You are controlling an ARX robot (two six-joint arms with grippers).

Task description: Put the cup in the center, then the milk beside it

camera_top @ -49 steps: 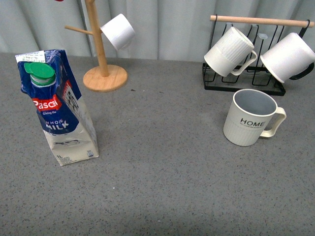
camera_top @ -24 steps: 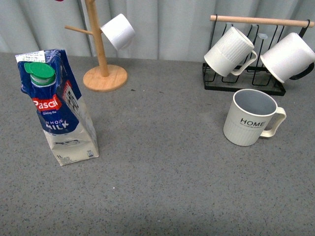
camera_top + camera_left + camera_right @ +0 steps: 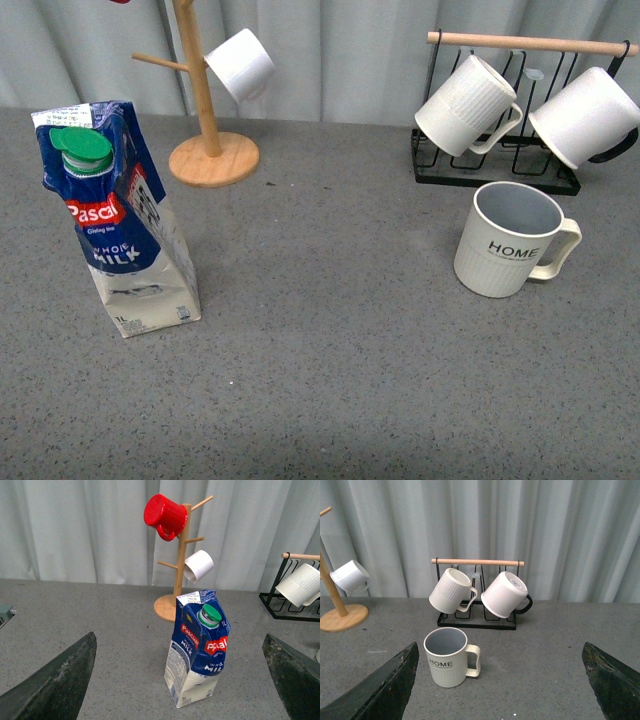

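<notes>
A cream-white ribbed mug lettered "HOME" in black (image 3: 505,240) stands upright on the right side of a speckled grey tabletop (image 3: 330,340), its grey inside open to the camera and its handle pointing right. It sits just on the near side of a black wire rack topped with a wooden bar (image 3: 495,172). Two mugs hang tilted from that rack: a white ribbed one (image 3: 465,105) on the left and a smooth white one with a black handle (image 3: 585,115) on the right. Well apart from the lettered mug, on the left side of the table, a tall blue and white "Pascual" whole milk carton with a green screw cap (image 3: 115,215) stands on its base, its top creased. Farther back and slightly to the right of the carton rises a wooden mug tree on a round base (image 3: 205,120), carrying a small plain white mug (image 3: 242,63) and, in the left wrist view, a red mug (image 3: 165,514) higher up. A pale pleated curtain (image 3: 350,60) closes off the far side. Neither arm shows in the front view. Each wrist camera frames its own tool: the left gripper (image 3: 178,637) faces the carton and the right gripper (image 3: 500,645) faces the lettered mug, each with its dark fingers (image 3: 60,680) spread wide and holding nothing.
</notes>
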